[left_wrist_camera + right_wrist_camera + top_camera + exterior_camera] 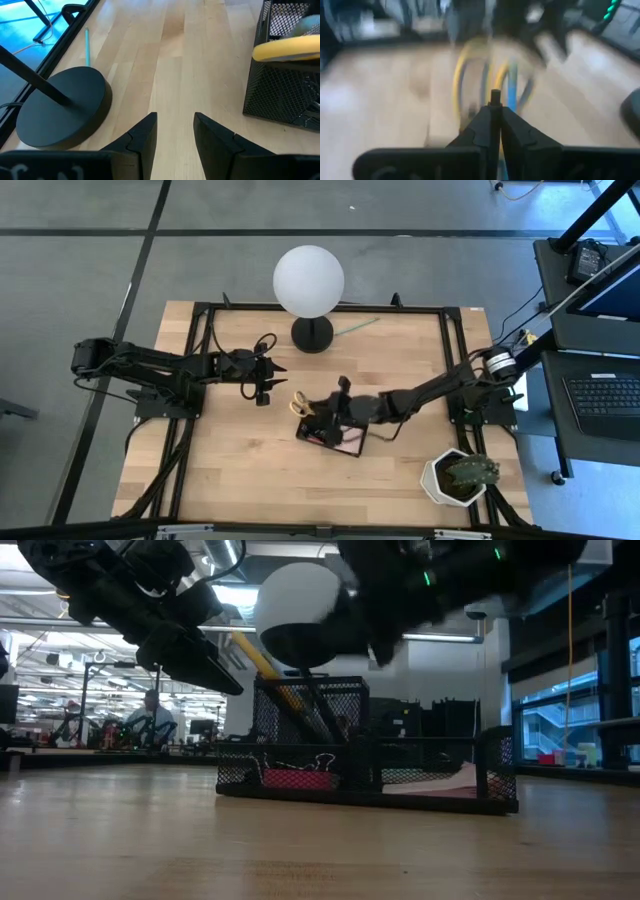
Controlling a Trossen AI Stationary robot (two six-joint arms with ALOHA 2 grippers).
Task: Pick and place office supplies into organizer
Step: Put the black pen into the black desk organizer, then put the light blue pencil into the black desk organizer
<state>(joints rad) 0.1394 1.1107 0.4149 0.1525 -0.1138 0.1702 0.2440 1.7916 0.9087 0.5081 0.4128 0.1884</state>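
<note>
The black mesh organizer (330,432) (365,775) sits on the wood table. Its tall cup (310,710) has the yellow-handled scissors (300,402) (287,49) standing in it, next to dark pens (325,712). A pink sticky-note pad (298,778) lies in the low tray. My right gripper (341,402) (495,100) hovers over the organizer, shut on a thin dark pen. My left gripper (266,383) (175,131) is open above bare wood, between the lamp base and the organizer. The thin green stick (355,327) (87,44) lies flat by the lamp. My right gripper pinches a thin dark pen between its two fingers; only a short stub (495,94) shows past the fingertips. The arm reaches in from the table's right side, above the organizer. The gripper hides the rest of the pen, and the wrist view is blurred.
The white globe lamp (309,280) stands on its round black base (312,335) (65,105) near the far edge, close to my left gripper. A potted plant (460,478) sits at the near right corner. Bare wood lies to the near left.
</note>
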